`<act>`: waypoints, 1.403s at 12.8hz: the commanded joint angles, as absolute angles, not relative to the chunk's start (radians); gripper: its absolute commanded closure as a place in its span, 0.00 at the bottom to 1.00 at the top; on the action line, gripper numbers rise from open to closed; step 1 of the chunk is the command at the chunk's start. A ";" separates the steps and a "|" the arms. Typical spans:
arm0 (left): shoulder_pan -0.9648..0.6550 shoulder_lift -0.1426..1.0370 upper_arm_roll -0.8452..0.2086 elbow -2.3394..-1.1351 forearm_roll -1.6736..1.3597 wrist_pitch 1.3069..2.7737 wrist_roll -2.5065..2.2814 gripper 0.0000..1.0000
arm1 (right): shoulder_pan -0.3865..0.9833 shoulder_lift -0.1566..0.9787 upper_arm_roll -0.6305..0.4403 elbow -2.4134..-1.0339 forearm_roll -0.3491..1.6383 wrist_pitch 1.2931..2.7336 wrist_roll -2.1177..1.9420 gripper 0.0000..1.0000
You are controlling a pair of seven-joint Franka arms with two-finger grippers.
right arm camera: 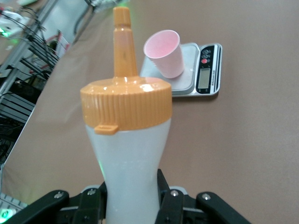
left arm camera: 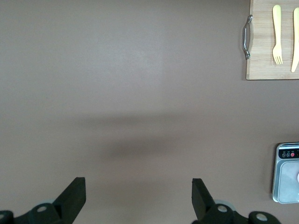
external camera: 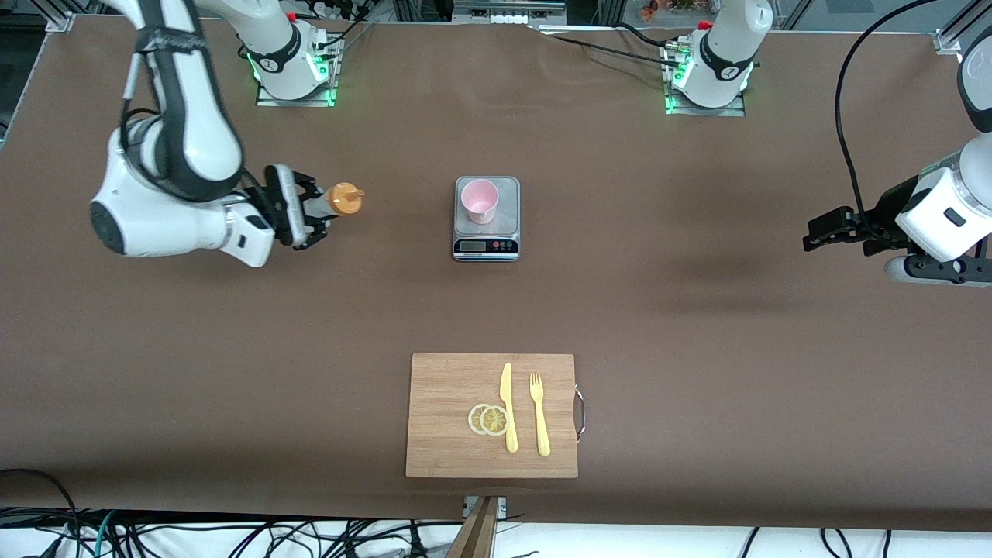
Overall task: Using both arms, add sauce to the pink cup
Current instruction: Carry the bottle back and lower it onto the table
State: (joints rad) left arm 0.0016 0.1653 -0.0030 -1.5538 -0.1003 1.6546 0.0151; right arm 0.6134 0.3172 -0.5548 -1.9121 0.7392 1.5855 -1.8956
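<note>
While the right gripper [external camera: 310,219] pinches the sauce [external camera: 339,201] by its body, we're in the carry step: bottle up off the table, toward the right arm's end from the scale [external camera: 486,219], the pour already done. The cup [external camera: 480,201] sits upright on the scale. The bottle's long axis looks tipped toward level, with the nozzle aimed at the cup. The left gripper [external camera: 823,232] waits over bare table toward the left arm's end from the scale, fingers [left arm camera: 72,198] spread, empty. Next move likely needs the bottle set down on the table toward the right arm's end, then let go.
</note>
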 commanded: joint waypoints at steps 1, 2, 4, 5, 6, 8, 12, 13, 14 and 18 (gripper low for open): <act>0.012 0.179 -0.011 -1.520 -0.091 1.632 0.037 0.00 | 0.496 0.403 -0.548 -1.899 0.848 1.472 -2.096 0.82; 0.012 0.179 -0.011 -1.520 -0.091 1.632 0.037 0.00 | 0.451 0.458 -0.548 -1.882 0.886 1.436 -2.176 0.82; 0.012 0.179 -0.012 -1.520 -0.091 1.632 0.037 0.00 | 0.366 0.584 -0.546 -1.823 0.995 1.369 -2.331 0.82; 0.012 0.179 -0.011 -1.520 -0.091 1.634 0.037 0.00 | 0.326 0.645 -0.542 -1.775 1.021 1.324 -2.377 0.81; 0.012 0.179 -0.012 -1.520 -0.091 1.632 0.037 0.00 | 0.298 0.699 -0.541 -1.725 1.037 1.274 -2.416 0.79; 0.012 0.179 -0.011 -1.520 -0.091 1.632 0.037 0.00 | 0.246 0.787 -0.538 -1.675 1.101 1.238 -2.503 0.79; 0.012 0.179 -0.011 -1.520 -0.091 1.632 0.037 0.00 | 0.085 0.868 -0.399 -1.631 1.111 1.207 -2.621 0.79; 0.012 0.179 -0.011 -1.520 -0.091 1.632 0.037 0.00 | 0.065 0.891 -0.375 -1.623 1.111 1.207 -2.652 0.79; 0.012 0.179 -0.011 -1.520 -0.091 1.632 0.037 0.00 | 0.052 0.911 -0.364 -1.615 1.112 1.206 -2.675 0.79; 0.012 0.183 -0.012 -1.520 -0.092 1.632 0.037 0.00 | 0.048 0.910 -0.362 -1.609 1.109 1.204 -2.672 0.00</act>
